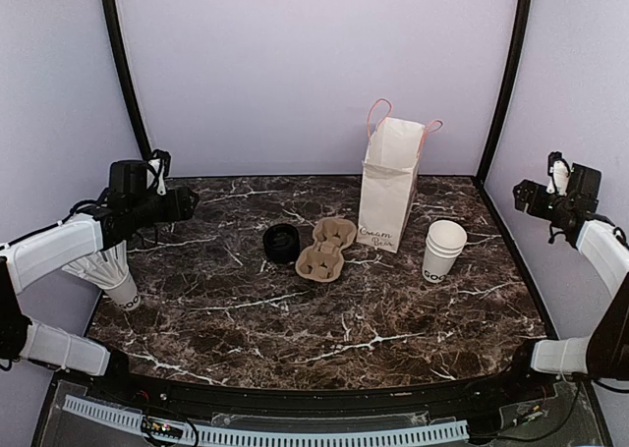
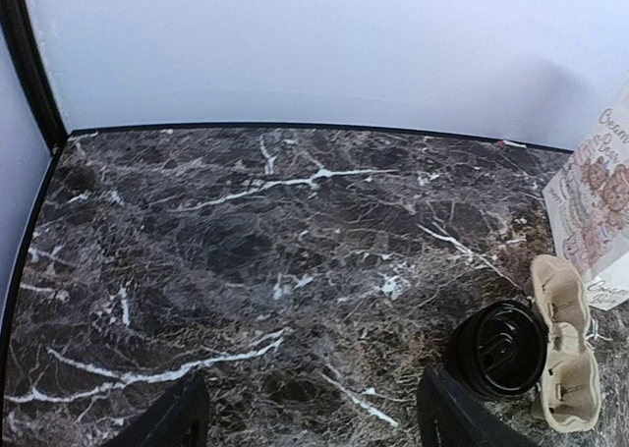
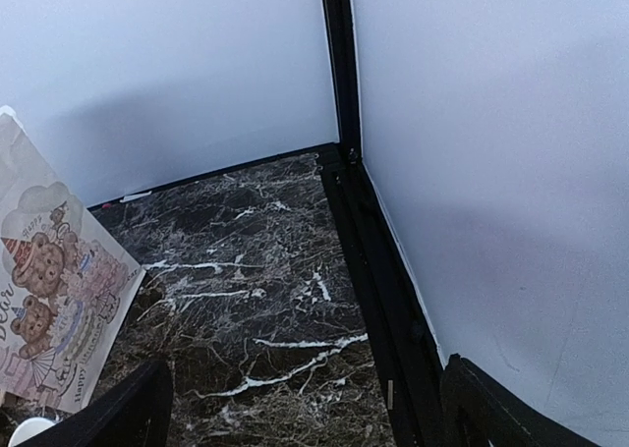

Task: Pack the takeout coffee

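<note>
Top external view: left gripper point(image 2: 314, 422) and right gripper point(image 3: 314, 413) hover spread, empty. Cup point(image 1: 444, 251) stands unlidded at 4 o'clock from bag point(image 1: 388, 187), lid point(image 1: 282, 243) at 9 o'clock from carrier point(image 1: 327, 249). A hard pinch could crush the cup or tip it.

Glossy marble-look table point(image 1: 295, 319), matt paper bag point(image 1: 388, 187), seemingly pulp carrier point(image 1: 327, 249)
</note>
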Tool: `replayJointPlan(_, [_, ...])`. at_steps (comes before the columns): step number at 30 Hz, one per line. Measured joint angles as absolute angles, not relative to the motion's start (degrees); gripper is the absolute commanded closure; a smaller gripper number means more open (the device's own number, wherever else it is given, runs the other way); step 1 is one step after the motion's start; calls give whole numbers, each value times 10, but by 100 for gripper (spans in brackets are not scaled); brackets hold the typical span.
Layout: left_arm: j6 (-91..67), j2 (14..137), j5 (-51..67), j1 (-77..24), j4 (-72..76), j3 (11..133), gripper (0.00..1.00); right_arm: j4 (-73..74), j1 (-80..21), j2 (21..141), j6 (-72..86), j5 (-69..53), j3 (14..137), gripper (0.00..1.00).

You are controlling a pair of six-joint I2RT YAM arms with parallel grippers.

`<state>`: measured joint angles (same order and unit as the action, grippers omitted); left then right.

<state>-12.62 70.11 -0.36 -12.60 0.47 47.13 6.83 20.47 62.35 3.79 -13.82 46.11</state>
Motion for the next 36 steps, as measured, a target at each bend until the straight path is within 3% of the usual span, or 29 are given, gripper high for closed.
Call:
replayJointPlan(12, [-29,701,68,-238,15,492,35,-5,213,609,-17,-183,407,1])
replayJointPlan(20, [2,721,102,-283,-31,549,28,-21,215,608,-55,-258,391,3])
replayJointPlan(28, [15,773,80,-369,-117,628,29,-35,215,634,-61,-330,380,16])
replayJointPlan(33, [9,820,40,-396,-166,689,30,-24,209,635,-84,-354,382,39])
replayJointPlan(36, [8,848,23,-408,-177,714,30,34,176,648,-116,-331,422,46])
